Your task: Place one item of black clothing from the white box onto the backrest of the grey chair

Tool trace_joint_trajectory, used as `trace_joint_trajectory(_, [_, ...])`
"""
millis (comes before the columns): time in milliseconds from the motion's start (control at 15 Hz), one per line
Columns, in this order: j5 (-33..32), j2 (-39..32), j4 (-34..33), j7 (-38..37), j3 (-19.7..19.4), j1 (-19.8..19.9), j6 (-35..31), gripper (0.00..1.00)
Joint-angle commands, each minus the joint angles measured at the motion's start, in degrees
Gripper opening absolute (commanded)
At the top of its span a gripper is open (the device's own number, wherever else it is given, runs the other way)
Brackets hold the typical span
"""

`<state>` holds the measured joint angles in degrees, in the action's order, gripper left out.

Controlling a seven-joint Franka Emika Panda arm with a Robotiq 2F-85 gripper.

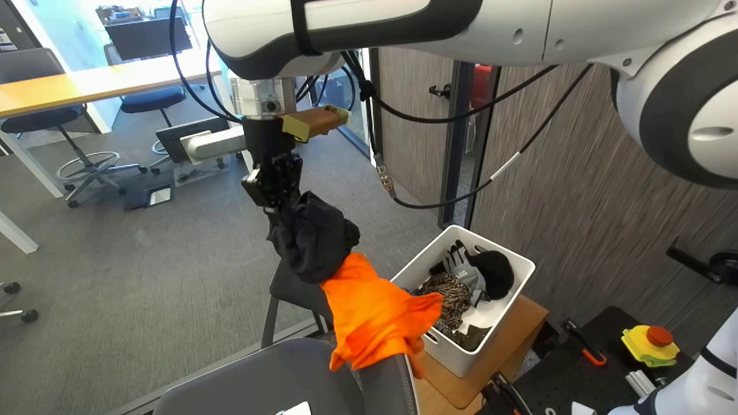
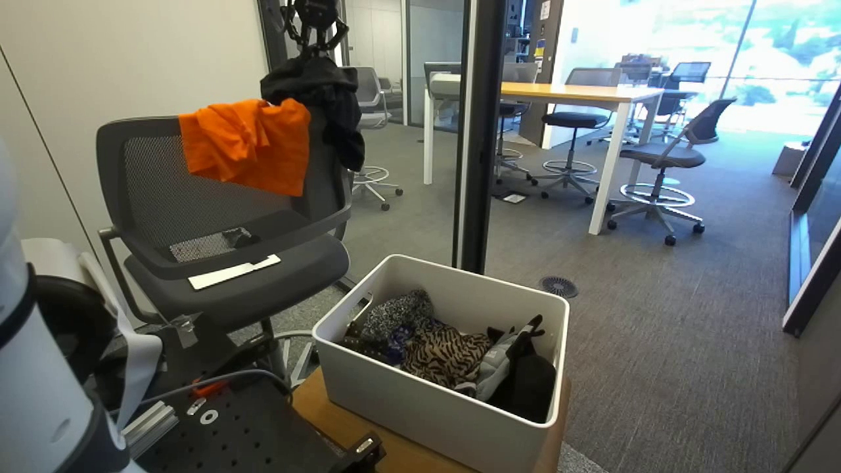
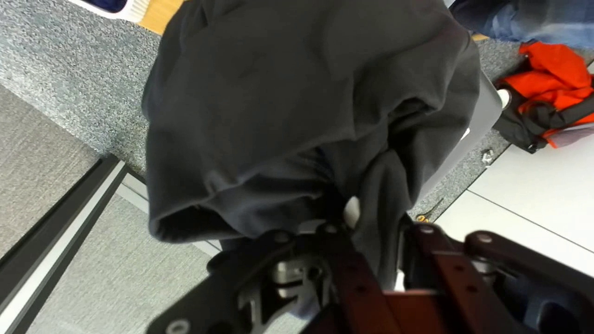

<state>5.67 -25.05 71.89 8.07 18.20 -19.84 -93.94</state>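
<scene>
My gripper [image 1: 281,203] is opening on a piece of black clothing [image 1: 314,239] bunched at the far end of the grey chair's backrest. The grey chair [image 2: 152,174] has an orange cloth [image 2: 244,144] draped over its backrest, beside the black clothing [image 2: 315,85]. The black clothing overlaps the backrest's corner and hangs down past it; I cannot tell how much it rests there. In the wrist view its folds [image 3: 278,102] run between the fingers [image 3: 376,241] and hide most of the chair. The white box [image 2: 430,407] holds patterned cloth, grey gloves and a black item [image 2: 532,387].
A wooden stand [image 1: 522,323] carries the white box beside the chair. A white flat piece [image 2: 234,271] lies on the seat. A dark post [image 2: 474,138] stands behind the chair and box. A yellow-and-red stop button [image 1: 651,344] sits on the robot's black base plate.
</scene>
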Motion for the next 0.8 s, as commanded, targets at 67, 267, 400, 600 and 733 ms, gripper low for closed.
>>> trace_joint_trajectory(67, [0.0, -2.2, -5.8, -0.3, -0.7, -0.9, 3.8, 0.66])
trace_joint_trajectory(267, [0.0, -2.4, -6.8, -0.2, -0.8, -0.9, 4.8, 0.88])
trace_joint_trajectory(400, [-0.2, -2.1, -6.5, -0.4, -0.2, -0.2, 4.6, 1.0])
trace_joint_trajectory(600, [-0.1, -2.0, -6.7, -0.6, -0.4, 0.1, 4.6, 1.0])
trace_joint_trajectory(733, [0.0, -1.5, -6.8, -0.8, -0.7, 0.6, 4.6, 1.0])
